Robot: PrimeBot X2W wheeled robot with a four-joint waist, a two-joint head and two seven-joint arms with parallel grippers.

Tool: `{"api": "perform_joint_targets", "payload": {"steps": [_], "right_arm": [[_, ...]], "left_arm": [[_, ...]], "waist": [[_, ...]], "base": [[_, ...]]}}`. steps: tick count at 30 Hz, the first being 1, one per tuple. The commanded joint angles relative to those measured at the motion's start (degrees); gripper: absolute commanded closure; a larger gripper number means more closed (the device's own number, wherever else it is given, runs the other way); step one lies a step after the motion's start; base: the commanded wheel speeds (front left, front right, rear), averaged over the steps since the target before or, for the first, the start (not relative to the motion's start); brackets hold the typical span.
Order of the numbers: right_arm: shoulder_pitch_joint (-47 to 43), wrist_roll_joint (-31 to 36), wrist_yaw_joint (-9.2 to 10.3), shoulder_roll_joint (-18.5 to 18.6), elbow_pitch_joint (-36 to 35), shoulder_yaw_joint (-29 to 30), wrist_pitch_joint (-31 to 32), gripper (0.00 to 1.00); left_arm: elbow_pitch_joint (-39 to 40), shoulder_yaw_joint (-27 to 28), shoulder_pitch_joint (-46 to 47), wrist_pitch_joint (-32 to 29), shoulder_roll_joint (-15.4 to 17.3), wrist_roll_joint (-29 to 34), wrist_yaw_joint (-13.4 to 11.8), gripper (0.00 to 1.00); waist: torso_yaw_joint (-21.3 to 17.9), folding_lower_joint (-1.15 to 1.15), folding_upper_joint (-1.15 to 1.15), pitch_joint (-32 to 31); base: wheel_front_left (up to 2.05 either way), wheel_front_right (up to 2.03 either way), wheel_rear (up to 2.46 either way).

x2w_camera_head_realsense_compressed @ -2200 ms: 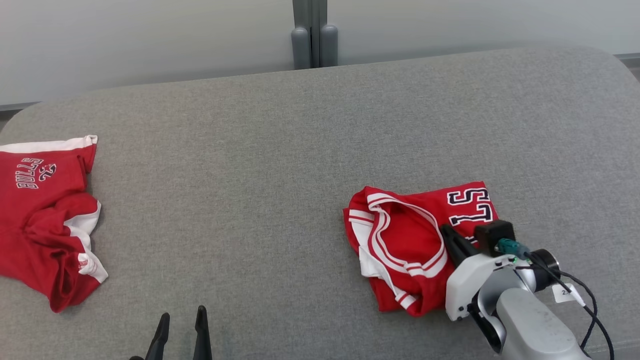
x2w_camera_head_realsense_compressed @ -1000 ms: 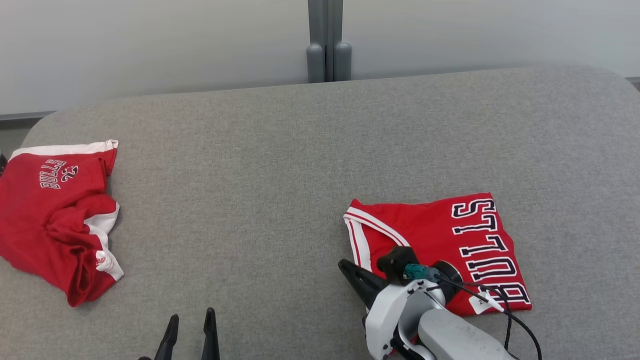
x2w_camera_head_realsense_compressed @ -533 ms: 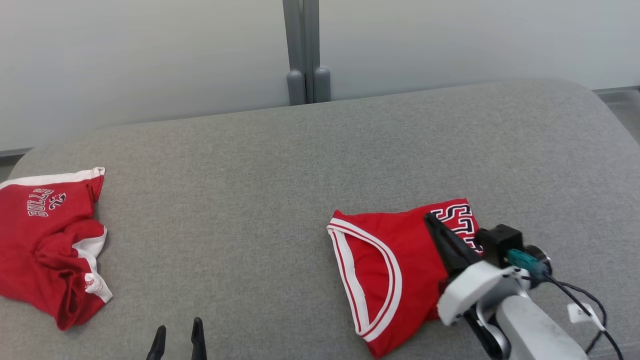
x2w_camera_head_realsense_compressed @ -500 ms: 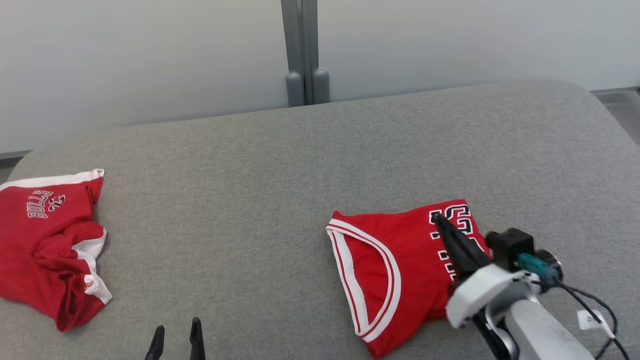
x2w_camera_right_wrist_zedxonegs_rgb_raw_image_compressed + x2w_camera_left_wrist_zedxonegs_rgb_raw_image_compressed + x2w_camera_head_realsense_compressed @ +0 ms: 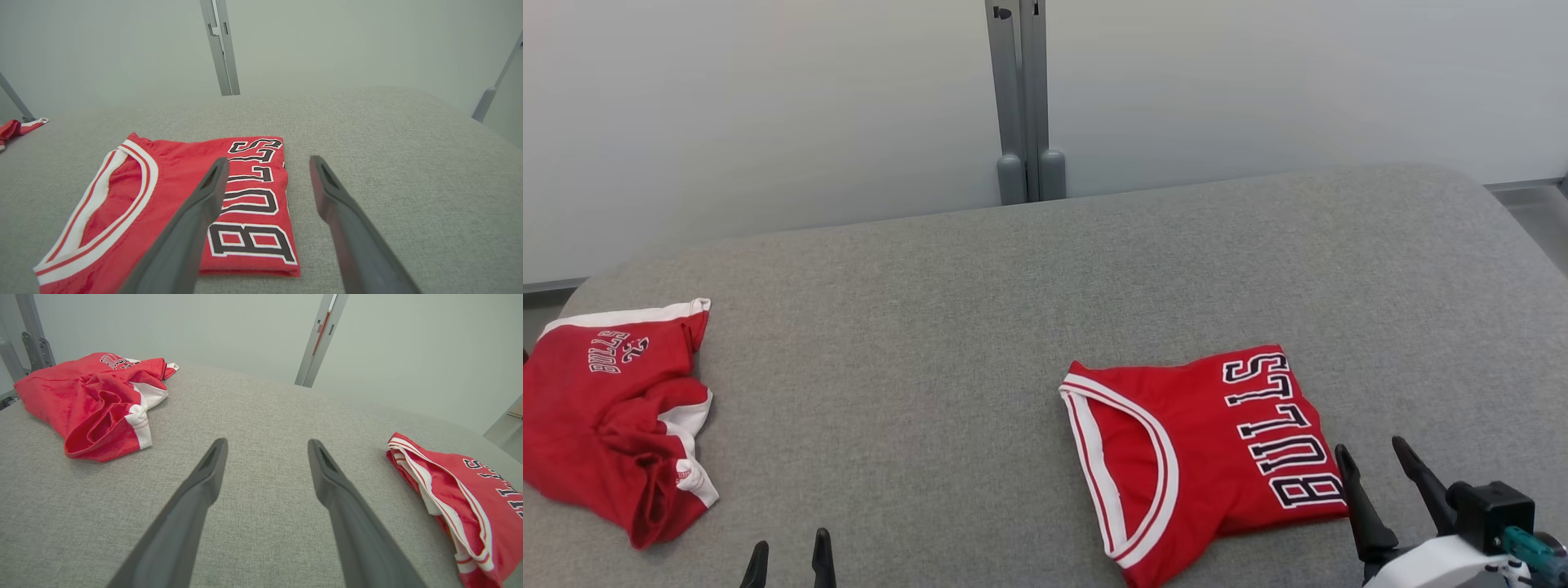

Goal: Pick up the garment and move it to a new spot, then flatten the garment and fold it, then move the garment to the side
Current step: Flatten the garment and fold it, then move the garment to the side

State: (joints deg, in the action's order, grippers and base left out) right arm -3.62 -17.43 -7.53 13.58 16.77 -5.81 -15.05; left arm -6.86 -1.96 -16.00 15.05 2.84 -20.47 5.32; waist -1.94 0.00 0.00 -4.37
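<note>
Head, jersey (image 5: pixel 1209 457): lay folded flat on bench (image 5: pixel 931 327), fwd & right of post (image 5: pixel 1023 98), "BULLS" up.
Head, shorts (image 5: pixel 613 425): sat crumpled, far left of post.
Head, right tool (image 5: pixel 1369 446): fingers stood apart, empty, right of post, by jersey's near corner.
L wrist, left tool (image 5: pixel 266 442): fingers stood apart, nothing btwn, over bare bench.
R wrist, right tool: was spread wide, jersey's lettered edge beyond.

Jersey (image 5: pixel 1217 478): "BULLS" in big black block letters with white outline, on the folded top face. It reads sideways in head view and is clear in right wrist view too. Shorts (image 5: pixel 596 408): small white "BULLS" beside a small logo (image 5: pixel 636 349) near the white waistband (image 5: pixel 629 315), upside down in head view. Hem patch (image 5: pixel 683 474): too small to read.
</note>
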Motion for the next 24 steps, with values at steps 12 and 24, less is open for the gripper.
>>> {"api": "perform_joint_targets", "payload": {"steps": [12,24], "right_arm": [[-1.6,1.7,0.08,-1.8,-0.3,0.3,-0.2,0.0],[15.4,-9.8,0.07,3.2,10.2,-3.5,24.3,0.0]], "left_arm": [[0.1,1.6,-1.8,0.2,0.1,1.6,1.0,0.0],[-0.5,0.5,0.6,0.2,0.1,1.8,1.2,0.0]], "waist": [[-0.4,0.0,0.0,0.4],[-0.1,0.0,0.0,4.5]], "base": [[0.0,0.0,0.0],[0.0,0.0,0.0]]}}
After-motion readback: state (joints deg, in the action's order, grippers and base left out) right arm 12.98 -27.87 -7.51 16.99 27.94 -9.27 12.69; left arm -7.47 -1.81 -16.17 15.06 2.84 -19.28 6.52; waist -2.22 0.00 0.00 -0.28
